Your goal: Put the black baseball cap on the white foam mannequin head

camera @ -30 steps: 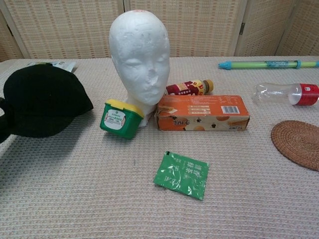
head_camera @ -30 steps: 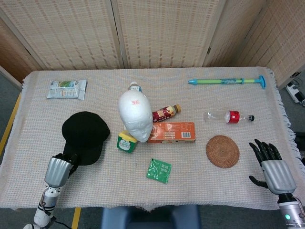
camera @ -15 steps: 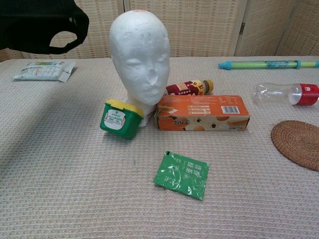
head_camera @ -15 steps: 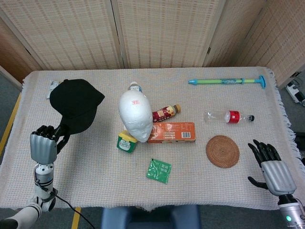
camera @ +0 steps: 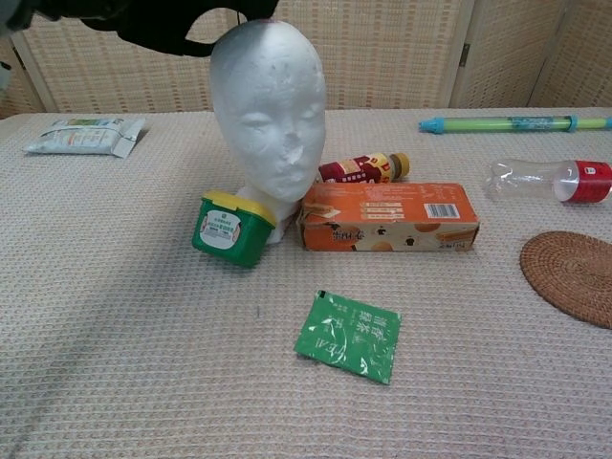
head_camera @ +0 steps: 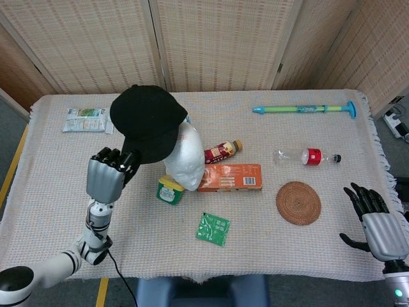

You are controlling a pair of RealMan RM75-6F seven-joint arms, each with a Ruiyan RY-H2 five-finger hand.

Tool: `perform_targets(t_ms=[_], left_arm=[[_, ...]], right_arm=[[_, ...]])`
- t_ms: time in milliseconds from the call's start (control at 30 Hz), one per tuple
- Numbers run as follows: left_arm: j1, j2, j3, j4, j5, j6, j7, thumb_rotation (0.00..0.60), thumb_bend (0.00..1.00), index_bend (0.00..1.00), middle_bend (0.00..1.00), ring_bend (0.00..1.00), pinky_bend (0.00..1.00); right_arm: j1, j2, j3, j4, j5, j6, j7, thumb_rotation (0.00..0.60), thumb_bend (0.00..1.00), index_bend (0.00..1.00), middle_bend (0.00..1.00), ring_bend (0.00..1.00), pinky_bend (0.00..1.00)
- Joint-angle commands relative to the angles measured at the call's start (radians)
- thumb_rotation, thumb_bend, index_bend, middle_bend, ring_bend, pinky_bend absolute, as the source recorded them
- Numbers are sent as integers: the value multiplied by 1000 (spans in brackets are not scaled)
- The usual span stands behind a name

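Note:
The black baseball cap (head_camera: pixel 147 121) is in the air, held by my left hand (head_camera: pixel 107 176) at its brim. It hangs over the top left of the white foam mannequin head (head_camera: pixel 186 157) and covers part of it in the head view. In the chest view only the cap's lower edge (camera: pixel 182 24) shows at the top, just left of and above the mannequin head's crown (camera: pixel 268 105). My right hand (head_camera: pixel 377 220) hovers open near the table's right front corner, holding nothing.
Around the mannequin head sit a green tub with a yellow lid (head_camera: pixel 169 190), an orange box (head_camera: pixel 230 177) and a small brown bottle (head_camera: pixel 222 151). A green sachet (head_camera: pixel 213 228), a woven coaster (head_camera: pixel 298 203), a clear bottle (head_camera: pixel 307 156), a green-blue stick (head_camera: pixel 303 109) and a wipes packet (head_camera: pixel 88 119) lie about.
My left hand has lifted the cap off the table and carried it right, up to the mannequin head. The right hand has barely moved.

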Motion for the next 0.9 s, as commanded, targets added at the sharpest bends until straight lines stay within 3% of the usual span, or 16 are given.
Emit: perform_targets(t_ms=[33, 400, 467, 600, 667, 733, 833, 900], left_arm=[[-24, -60, 31, -19, 35, -28, 34, 600, 523, 685, 1000, 905, 936], [67, -204, 186, 89, 88, -37, 17, 600, 494, 670, 1000, 899, 934], [83, -213, 198, 108, 91, -35, 7, 600, 424, 598, 1000, 889, 930], [103, -208, 199, 110, 83, -42, 8, 600, 291, 342, 985, 849, 907], [121, -189, 200, 75, 70, -56, 17, 600, 232, 210, 870, 809, 886], [145, -154, 208, 14, 60, -67, 32, 600, 180, 88, 641, 703, 828], [194, -77, 233, -115, 49, -73, 58, 600, 137, 19, 399, 493, 710], [234, -15, 253, -208, 39, -68, 72, 600, 133, 12, 337, 400, 629]], right_arm=[[-5, 10, 6, 1, 6, 10, 17, 600, 107, 0, 0, 0, 0], [-21, 28, 4, -3, -4, 33, 36, 600, 107, 0, 0, 0, 0], [-24, 29, 4, -4, -8, 40, 36, 600, 107, 0, 0, 0, 0], [-25, 26, 3, -5, -11, 39, 31, 600, 109, 0, 0, 0, 0], [-23, 24, 1, -5, -12, 33, 26, 600, 108, 0, 0, 0, 0], [-21, 22, 0, -5, -12, 28, 21, 600, 107, 0, 0, 0, 0], [-20, 19, 0, -5, -12, 24, 13, 600, 108, 0, 0, 0, 0], [-20, 18, -1, -6, -11, 22, 9, 600, 107, 0, 0, 0, 0]])
